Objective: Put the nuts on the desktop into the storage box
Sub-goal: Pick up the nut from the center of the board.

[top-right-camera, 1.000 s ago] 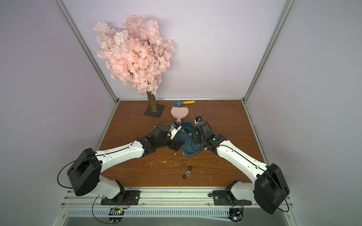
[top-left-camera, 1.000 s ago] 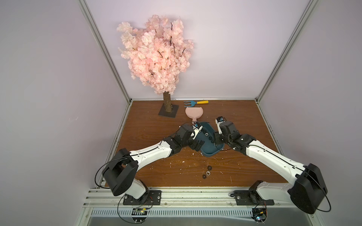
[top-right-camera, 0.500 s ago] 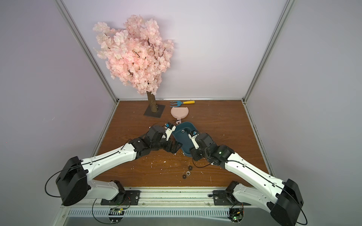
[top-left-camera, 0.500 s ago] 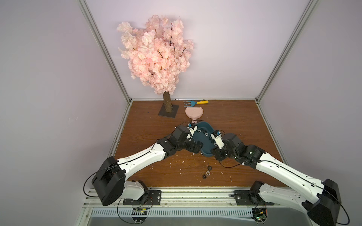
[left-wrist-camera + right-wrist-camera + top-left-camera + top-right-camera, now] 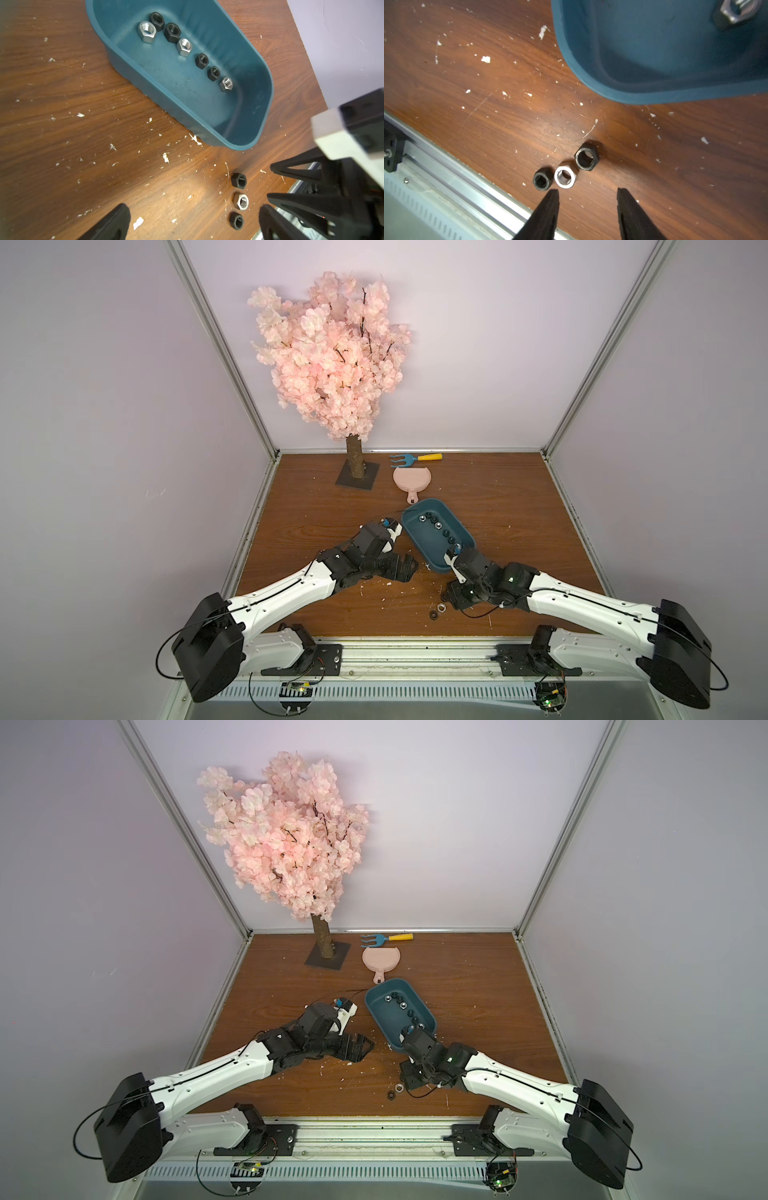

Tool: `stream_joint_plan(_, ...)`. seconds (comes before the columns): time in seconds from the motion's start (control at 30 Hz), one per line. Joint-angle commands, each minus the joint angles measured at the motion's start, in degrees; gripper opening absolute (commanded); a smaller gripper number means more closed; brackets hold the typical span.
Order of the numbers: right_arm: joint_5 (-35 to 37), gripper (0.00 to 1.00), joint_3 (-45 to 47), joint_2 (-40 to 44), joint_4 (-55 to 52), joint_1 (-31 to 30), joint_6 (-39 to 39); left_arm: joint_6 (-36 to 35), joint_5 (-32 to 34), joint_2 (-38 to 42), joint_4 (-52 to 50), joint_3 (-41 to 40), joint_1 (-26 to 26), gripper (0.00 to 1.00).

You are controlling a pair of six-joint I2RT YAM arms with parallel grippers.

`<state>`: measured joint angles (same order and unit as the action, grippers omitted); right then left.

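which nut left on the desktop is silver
The middle nut of the row: shiny silver, while the box-side black nut and the rail-side black nut flanking it are dark.

The left arm (image 5: 286, 593) and right arm (image 5: 582, 605) are white with black joints (image 5: 208, 649) and cables (image 5: 159, 655); the right gripper (image 5: 588, 192) has black wedge fingers (image 5: 548, 214).

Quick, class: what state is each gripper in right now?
Left gripper: open, holding nothing.
Right gripper: open, empty, by three loose nuts.
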<state>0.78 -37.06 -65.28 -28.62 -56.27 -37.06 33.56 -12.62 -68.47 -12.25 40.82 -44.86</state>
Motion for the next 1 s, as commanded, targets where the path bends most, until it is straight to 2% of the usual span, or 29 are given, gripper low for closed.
stream_joint_plan(0.0, 0.3, 0.51, 1.0, -1.5, 5.5, -1.5, -8.1, 0.9, 0.0, 1.5, -1.1, -0.5, 0.4, 1.00)
stream_joint_plan(0.23, 2.5, 0.51, 2.4, -6.3, 8.6, -4.0, -11.4, 0.8, 2.6, 3.1, -2.6, -1.1, 0.4, 1.00)
stream_joint_plan(0.37, 6.0, 0.51, 2.1, -8.1, 8.6, -4.4, -11.4, 0.8, 3.1, 3.3, -2.8, -1.3, 0.3, 1.00)
stream_joint_plan(0.57, 7.2, 0.49, 1.3, -11.0, 9.2, -5.8, -11.9, 0.7, 3.6, 4.2, -3.1, -1.9, 0.3, 1.00)
stream_joint_plan(0.77, 15.8, 0.44, -2.6, -14.2, 2.7, -8.6, -14.0, 0.7, 4.3, 6.4, -3.1, -3.0, 0.3, 1.00)
stream_joint_plan(0.97, 17.2, 0.35, -3.2, -15.8, 2.1, -10.1, -15.6, 0.5, 4.5, 7.1, -3.3, -3.5, 0.5, 1.00)
